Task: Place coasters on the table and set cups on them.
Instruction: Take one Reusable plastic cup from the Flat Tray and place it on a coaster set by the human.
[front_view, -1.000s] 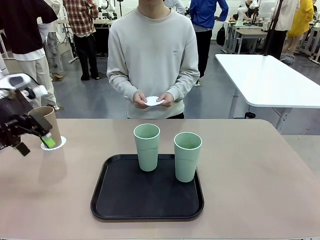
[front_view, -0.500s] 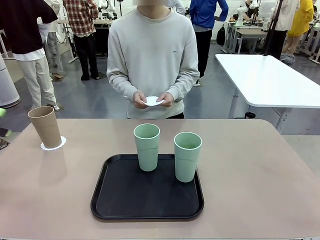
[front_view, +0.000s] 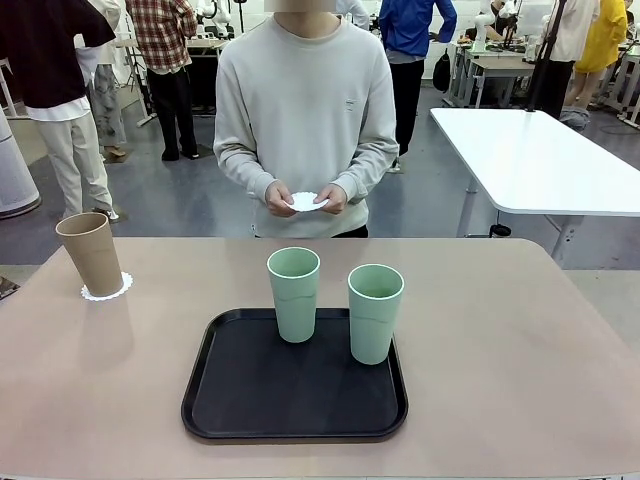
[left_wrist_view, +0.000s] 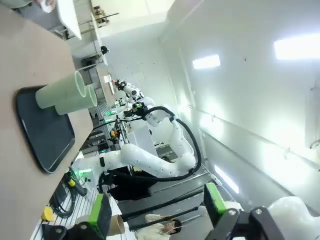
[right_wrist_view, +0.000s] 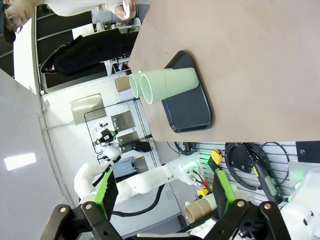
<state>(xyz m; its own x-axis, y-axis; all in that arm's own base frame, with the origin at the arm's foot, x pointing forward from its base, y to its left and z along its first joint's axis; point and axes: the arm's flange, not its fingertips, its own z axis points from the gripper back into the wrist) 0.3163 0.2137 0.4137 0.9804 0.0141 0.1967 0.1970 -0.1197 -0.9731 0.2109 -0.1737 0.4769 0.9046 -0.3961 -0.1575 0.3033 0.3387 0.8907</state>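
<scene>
We start with the cups. The tan cup (front_view: 90, 253) is already standing on the first coaster (front_view: 107, 292), out at about ten o'clock on the table (front_view: 520, 360), close to the left edge. The lace rim peeks out on the cup's near side.

The other two are not served yet. The left mint cup (front_view: 293, 294) and the right mint cup (front_view: 375, 313) stand upright on the black tray (front_view: 240, 400), side by side and just apart, on its far half at the middle of the table.

At twelve o'clock we have the held coaster (front_view: 306, 202), pinched flat in the person's hands (front_view: 335, 197) above the far edge (one disc or two stacked, we cannot tell).

Both arms hang well back from the table. In its own wrist view the left gripper (left_wrist_view: 159, 207) has its jaws spread wide with nothing between them. The right gripper (right_wrist_view: 163, 185) is the same, wide and empty.

So we judge one set done and two to go, with the next coaster needed first.

What could go wrong from here? A paper doily is light, so a cup set down off-centre could push it along or fold its edge. The mint cups stand close together, so a wide finger sliding in between them could knock the neighbour over. They are also tall and tapered, so a low or loose grip could let one slip or tip on the lift off the tray.
</scene>
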